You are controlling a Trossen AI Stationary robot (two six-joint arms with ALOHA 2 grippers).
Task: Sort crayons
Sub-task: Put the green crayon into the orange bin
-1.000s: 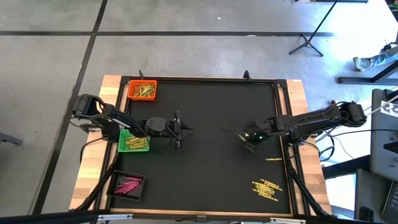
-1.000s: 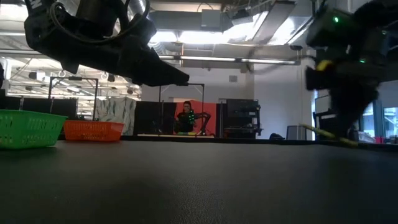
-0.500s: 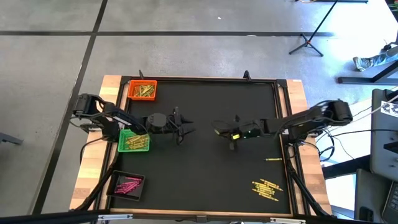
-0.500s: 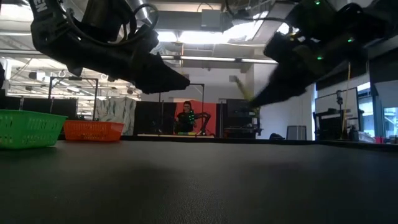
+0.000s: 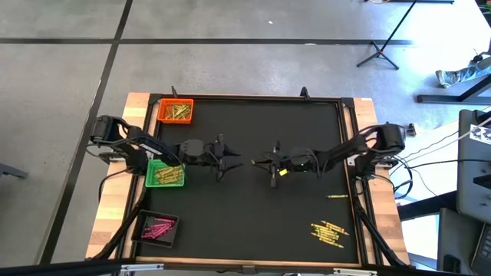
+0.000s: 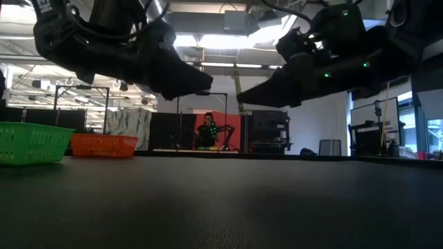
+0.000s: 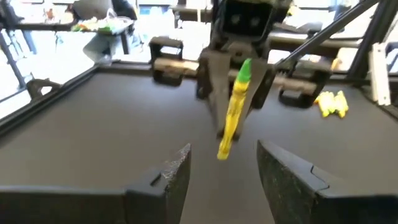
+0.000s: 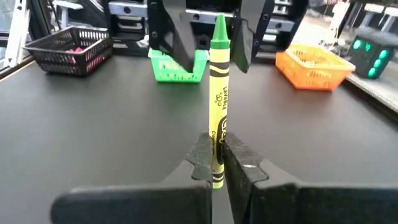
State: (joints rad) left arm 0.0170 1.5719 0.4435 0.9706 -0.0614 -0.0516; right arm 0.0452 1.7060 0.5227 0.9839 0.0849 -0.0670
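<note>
My right gripper (image 5: 262, 162) is over the middle of the black mat, shut on a yellow crayon (image 8: 218, 93) with a green tip. The crayon (image 7: 235, 109) stands almost upright, tip up. My left gripper (image 7: 224, 171) faces it from the table's left side. It is open, a short gap away, and touches nothing. In the low view both grippers hang above the mat, my left gripper (image 6: 204, 84) tip to tip with my right gripper (image 6: 242, 100). More yellow crayons (image 5: 328, 232) lie on the mat at the near right. My right gripper pinches the crayon near its flat lower end (image 8: 216, 154) between its two fingers, and a short stub shows below them. The fingers lie about level, coming from the table's right, across the crayon. The crayon is lifted clear of the mat, slightly tilted, green tip up.
Three small trays stand along the left side: an orange tray (image 5: 176, 111) at the far left, a green tray (image 5: 165, 175) beside my left arm and a black tray (image 5: 158, 227) with pink crayons at the near left. One single yellow crayon (image 5: 337, 197) lies near the right edge.
My right gripper has carried the crayon toward the table's left, up to my left gripper. It has tipped from pointing down to about level and has rolled. The crayon, lifted off the mat, now stands upright between the two grippers.
</note>
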